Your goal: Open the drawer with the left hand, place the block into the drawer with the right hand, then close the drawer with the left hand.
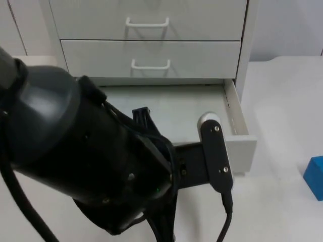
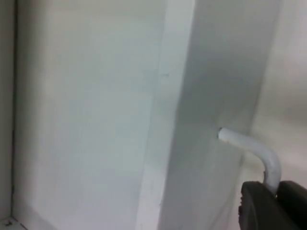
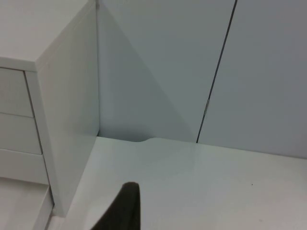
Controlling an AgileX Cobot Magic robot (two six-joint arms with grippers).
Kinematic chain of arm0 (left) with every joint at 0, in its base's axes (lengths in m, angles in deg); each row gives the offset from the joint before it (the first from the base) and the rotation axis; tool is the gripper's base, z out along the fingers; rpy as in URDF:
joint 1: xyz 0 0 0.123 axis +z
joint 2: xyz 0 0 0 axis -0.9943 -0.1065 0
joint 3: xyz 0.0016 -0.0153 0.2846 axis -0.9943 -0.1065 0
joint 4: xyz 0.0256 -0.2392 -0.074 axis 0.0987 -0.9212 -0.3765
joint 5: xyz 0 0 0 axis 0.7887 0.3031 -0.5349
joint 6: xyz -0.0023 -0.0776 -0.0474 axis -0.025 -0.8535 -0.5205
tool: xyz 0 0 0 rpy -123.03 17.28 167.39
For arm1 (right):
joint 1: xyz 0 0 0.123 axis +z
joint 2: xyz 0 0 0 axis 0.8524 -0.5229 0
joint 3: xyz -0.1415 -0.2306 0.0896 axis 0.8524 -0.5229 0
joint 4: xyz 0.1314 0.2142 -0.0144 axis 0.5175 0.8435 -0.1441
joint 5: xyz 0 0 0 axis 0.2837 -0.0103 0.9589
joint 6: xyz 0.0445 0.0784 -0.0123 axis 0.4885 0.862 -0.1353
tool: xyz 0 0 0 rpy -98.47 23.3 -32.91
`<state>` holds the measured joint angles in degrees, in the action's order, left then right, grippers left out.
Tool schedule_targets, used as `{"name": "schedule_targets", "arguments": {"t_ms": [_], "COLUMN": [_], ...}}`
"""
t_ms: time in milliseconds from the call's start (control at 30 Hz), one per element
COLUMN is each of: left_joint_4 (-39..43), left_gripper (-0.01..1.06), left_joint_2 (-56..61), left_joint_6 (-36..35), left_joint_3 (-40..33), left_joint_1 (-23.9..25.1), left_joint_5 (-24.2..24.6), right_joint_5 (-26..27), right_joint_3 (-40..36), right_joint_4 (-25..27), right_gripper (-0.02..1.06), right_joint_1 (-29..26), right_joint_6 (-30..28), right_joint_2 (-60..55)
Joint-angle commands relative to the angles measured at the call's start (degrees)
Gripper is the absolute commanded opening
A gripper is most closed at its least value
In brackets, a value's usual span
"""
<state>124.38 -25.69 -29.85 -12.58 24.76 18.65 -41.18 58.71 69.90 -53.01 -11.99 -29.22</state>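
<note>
Bottom drawer [image 1: 166,113] pulled open, left gripper [image 2: 273,203] fingers holding its handle [image 2: 252,151], blue block [image 1: 315,177] on table [image 1: 282,101]

Block [image 1: 315,177] cut off (right edge)

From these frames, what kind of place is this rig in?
Likely a lab or office test bench, not a home. A white drawer cabinet stands on a white table against a grey partition wall. Its bottom drawer is pulled open, and one blue block waits as a prop.
</note>
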Motion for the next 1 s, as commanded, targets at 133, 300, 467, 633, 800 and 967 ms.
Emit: {"name": "schedule_targets", "arguments": {"t_ms": [133, 300, 467, 633, 800, 967], "left_joint_4": [-5.7, -9.0, -8.1, -9.9, -10.2, -2.4], "left_gripper": [0.0, 0.0, 0.0, 0.0, 0.0, 0.0], "left_joint_2": [3.3, 4.0, 4.0, 5.4, 12.0, 18.2], "left_joint_6": [0.4, 5.1, 5.1, 5.1, -1.3, -19.0], "left_joint_3": [-0.2, -0.2, -0.2, -0.2, -0.1, 0.4], "left_joint_1": [-3.4, -4.1, -4.1, -4.9, -5.6, -5.4], "left_joint_5": [-8.2, -8.4, -8.0, -7.3, -7.1, -7.0], "right_joint_5": [0.9, 0.9, 1.0, 1.0, 1.0, 1.0], "right_joint_3": [0.4, 0.4, 0.4, 0.4, 0.4, 0.4], "right_joint_4": [-0.1, -0.1, -0.1, -0.1, -0.3, -0.1], "right_gripper": [1.03, 1.03, 1.03, 1.03, 1.03, 1.03], "right_joint_1": [-0.1, -0.1, -0.1, -0.1, -0.1, -0.1], "right_joint_6": [0.0, 0.0, 0.0, 0.0, 0.0, 0.0], "right_joint_2": [0.1, 0.1, 0.1, 0.1, 0.1, 0.1]}}
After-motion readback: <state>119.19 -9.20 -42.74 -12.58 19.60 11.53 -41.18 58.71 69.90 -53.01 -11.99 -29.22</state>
